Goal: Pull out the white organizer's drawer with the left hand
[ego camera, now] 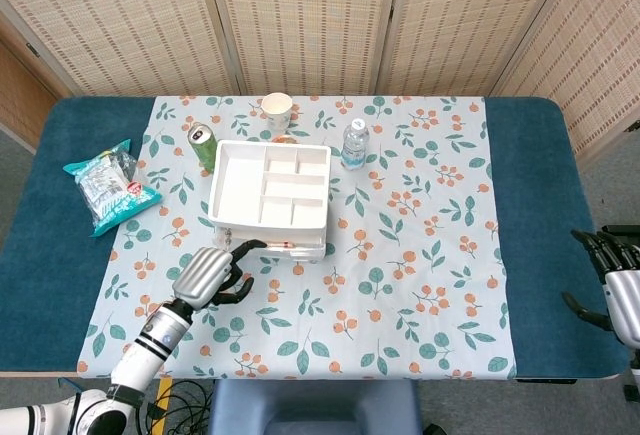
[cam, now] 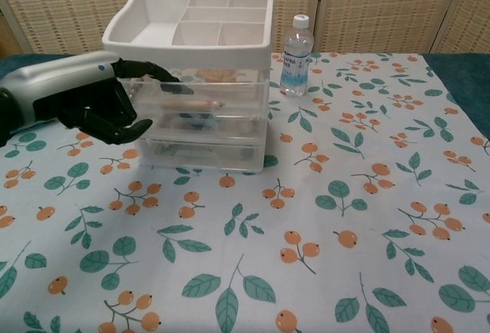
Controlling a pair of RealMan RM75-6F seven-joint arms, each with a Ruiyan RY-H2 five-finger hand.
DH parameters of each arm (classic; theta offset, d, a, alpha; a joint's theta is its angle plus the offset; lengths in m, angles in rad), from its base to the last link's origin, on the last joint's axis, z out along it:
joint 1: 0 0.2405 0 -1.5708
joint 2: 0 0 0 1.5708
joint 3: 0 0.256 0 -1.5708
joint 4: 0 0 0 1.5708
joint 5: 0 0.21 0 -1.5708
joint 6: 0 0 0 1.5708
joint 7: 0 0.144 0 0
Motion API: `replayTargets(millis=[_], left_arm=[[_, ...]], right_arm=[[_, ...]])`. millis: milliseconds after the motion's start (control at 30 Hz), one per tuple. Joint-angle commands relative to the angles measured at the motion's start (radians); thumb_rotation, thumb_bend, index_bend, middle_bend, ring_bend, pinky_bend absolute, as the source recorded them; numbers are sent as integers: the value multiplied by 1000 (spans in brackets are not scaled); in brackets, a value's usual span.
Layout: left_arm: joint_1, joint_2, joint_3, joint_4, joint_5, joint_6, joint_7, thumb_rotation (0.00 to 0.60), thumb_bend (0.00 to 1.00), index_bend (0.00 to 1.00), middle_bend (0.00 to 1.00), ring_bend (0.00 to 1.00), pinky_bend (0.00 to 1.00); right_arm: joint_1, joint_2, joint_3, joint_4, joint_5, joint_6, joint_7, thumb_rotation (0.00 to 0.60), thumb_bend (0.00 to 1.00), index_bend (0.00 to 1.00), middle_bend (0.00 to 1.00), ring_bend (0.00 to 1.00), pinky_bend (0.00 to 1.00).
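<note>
1 white organizer (cam: 200, 38) with 3 clear drawers (cam: 203, 99) meets the left hand (cam: 80, 99), fingers (cam: 157, 75) extended onto the top drawer front, gripping nothing; right hand (ego camera: 620, 290) idle, fingers apart.

Bright, even, sharp; soft shadows.

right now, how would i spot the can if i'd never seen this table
Start at the white organizer in the middle of the floral cloth. The can stands just off its far left corner. It is green with a silver top, unlike the paper cup and the clear bottle further right.
</note>
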Motion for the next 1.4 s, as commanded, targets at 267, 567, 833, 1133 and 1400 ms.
replayTargets(millis=[267, 567, 833, 1133, 1400], left_arm=[[13, 6, 24, -13, 26, 17, -7, 600, 476, 263, 957, 996, 1000], [26, 17, 47, -39, 51, 31, 0, 600, 476, 286, 957, 995, 1000], [47, 34, 82, -72, 88, 50, 17, 600, 476, 296, 957, 994, 1000], [64, 48, 105, -95, 114, 61, 21, 600, 476, 320, 957, 994, 1000], [81, 59, 122, -112, 144, 78, 23, 600, 475, 330, 957, 993, 1000]], right_arm=[[0, -5, -1, 4, 0, -1, 0, 600, 253, 114, 176, 162, 175], [1, 1, -1, -4, -4, -1, 7, 600, 253, 115, 176, 162, 175], [0, 1, -1, -3, -4, 0, 1, 600, 253, 114, 176, 162, 175], [1, 1, -1, -2, -6, -1, 1, 600, 253, 115, 176, 162, 175], [0, 2, -2, -4, -6, 0, 0, 600, 253, 115, 176, 162, 175]])
